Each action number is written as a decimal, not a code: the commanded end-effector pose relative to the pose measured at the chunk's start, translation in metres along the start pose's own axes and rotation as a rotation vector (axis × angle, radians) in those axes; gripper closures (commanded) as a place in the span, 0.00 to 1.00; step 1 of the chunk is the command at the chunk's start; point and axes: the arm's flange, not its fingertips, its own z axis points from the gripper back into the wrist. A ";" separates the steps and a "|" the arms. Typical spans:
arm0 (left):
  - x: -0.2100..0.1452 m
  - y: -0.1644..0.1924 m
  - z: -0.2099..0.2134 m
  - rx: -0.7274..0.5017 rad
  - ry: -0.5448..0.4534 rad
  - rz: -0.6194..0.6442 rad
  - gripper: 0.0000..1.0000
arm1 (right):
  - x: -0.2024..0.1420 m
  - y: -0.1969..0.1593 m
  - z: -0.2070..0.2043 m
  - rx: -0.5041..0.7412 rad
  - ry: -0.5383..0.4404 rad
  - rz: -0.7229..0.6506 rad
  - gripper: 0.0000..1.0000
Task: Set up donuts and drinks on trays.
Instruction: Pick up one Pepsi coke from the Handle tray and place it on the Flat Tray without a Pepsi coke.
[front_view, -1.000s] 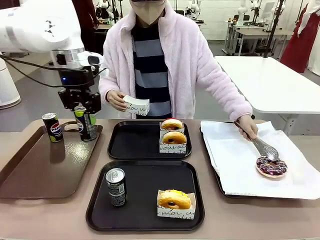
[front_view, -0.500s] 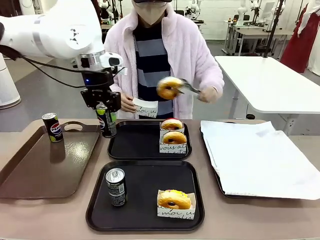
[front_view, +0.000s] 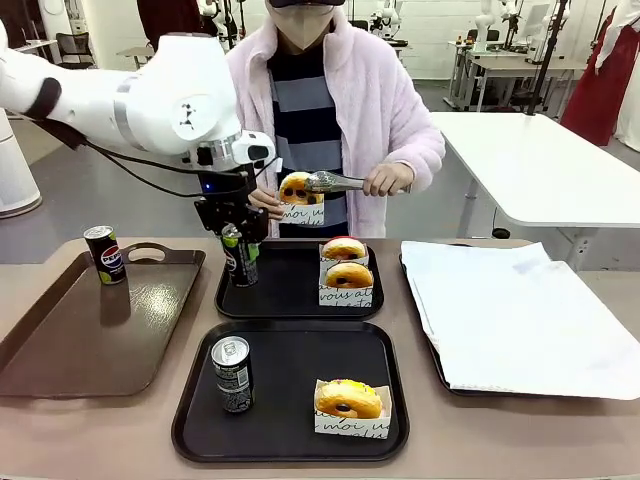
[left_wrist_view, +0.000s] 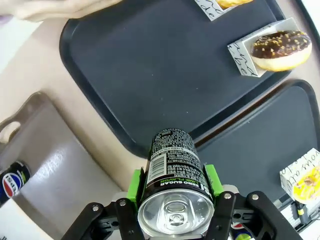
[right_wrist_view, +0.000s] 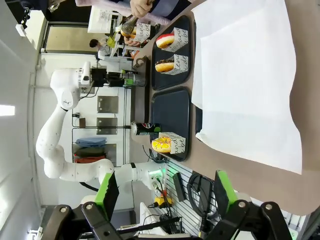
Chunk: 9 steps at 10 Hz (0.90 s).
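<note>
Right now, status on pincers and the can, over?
Left pincer shut on black can at far tray's left edge. Right pincer open. Person's tongs, donut close behind.

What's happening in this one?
The left gripper is closed on a black-and-green can at the left edge of the far black tray, which holds two sleeved donuts. The person uses tongs to put another donut into a paper sleeve. The near black tray has a grey can and one donut. A Pepsi can stands on the brown tray. The right gripper is open, holding nothing.
</note>
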 end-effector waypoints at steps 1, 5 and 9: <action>-0.004 0.004 0.000 -0.021 0.010 -0.048 0.42 | 0.001 0.000 0.001 0.020 -0.007 0.017 0.00; -0.161 0.058 0.087 -0.033 0.139 -0.224 0.42 | 0.001 0.000 0.001 0.020 -0.007 0.017 0.00; -0.206 0.086 0.089 -0.050 0.088 -0.132 0.42 | 0.001 0.000 0.001 0.020 -0.007 0.017 0.00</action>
